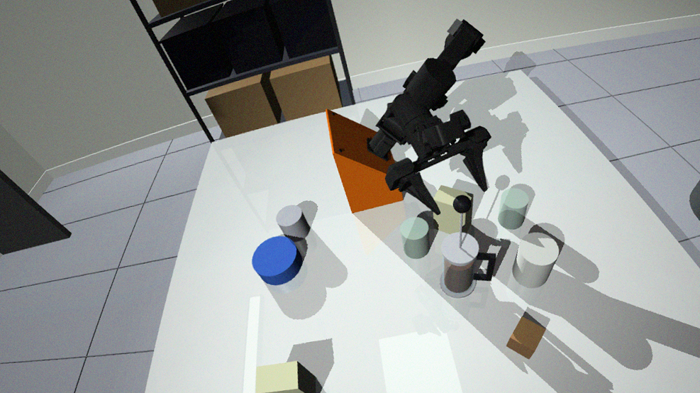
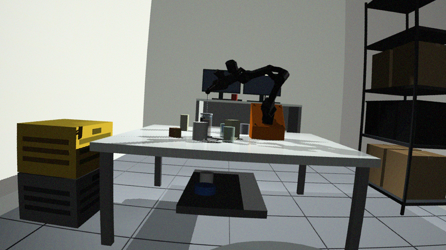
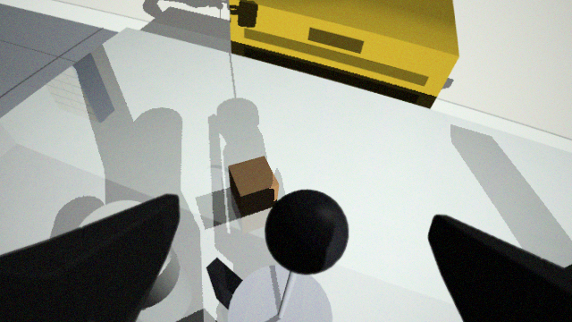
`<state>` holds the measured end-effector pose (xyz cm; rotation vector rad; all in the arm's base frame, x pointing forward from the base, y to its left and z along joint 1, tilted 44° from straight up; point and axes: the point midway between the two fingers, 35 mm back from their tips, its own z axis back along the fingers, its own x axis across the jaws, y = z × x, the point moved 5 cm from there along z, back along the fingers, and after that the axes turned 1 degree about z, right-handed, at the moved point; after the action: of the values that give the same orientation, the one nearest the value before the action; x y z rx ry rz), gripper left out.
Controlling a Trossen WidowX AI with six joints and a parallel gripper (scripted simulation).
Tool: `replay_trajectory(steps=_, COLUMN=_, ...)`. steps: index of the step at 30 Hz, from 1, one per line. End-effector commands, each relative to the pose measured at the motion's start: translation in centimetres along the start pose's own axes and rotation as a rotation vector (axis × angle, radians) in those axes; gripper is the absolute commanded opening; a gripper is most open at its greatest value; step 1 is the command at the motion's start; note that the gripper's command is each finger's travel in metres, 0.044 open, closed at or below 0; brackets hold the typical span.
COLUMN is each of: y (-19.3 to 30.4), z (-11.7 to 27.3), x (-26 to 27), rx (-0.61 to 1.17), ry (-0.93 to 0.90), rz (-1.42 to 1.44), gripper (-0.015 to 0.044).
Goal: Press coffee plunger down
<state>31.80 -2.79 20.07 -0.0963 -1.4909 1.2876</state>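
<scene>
White glossy surface (image 1: pixel 326 341) carries, in the top view:
- orange wedge block (image 1: pixel 359 177), far middle
- grey cylinder (image 1: pixel 292 221) just beside blue disc (image 1: pixel 276 260)
- two pale green cylinders (image 1: pixel 415 237) (image 1: pixel 513 207)
- cream block (image 1: pixel 452 203) between them, farther back
- coffee press (image 1: pixel 461 269), upright, plunger knob (image 1: pixel 461 203) raised on its rod
- white cylinder (image 1: pixel 536 262) just beside the press handle
- small brown cube (image 1: pixel 525 336) and cream box (image 1: pixel 286 383) near the front edge

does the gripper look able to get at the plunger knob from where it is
Probably yes. The gripper is open, the knob sits between its fingers in the wrist view, and nothing appears to block the way.
</scene>
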Motion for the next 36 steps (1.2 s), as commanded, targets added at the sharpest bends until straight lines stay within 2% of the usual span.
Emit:
replay_trajectory(steps=1, y=0.2, z=-0.6, x=0.0, rx=0.000, ry=0.001, rz=-0.008, gripper=0.0440)
replay_trajectory(steps=3, y=0.2, z=-0.6, x=0.0, rx=0.000, ry=0.001, rz=-0.008, gripper=0.0440)
replay_trajectory(steps=15, y=0.2, z=-0.6, x=0.0, rx=0.000, ry=0.001, rz=-0.008, gripper=0.0125)
replay_trajectory(steps=36, y=1.3, z=-1.6, x=-0.2, rx=0.003, ry=0.002, rz=-0.006, gripper=0.0118)
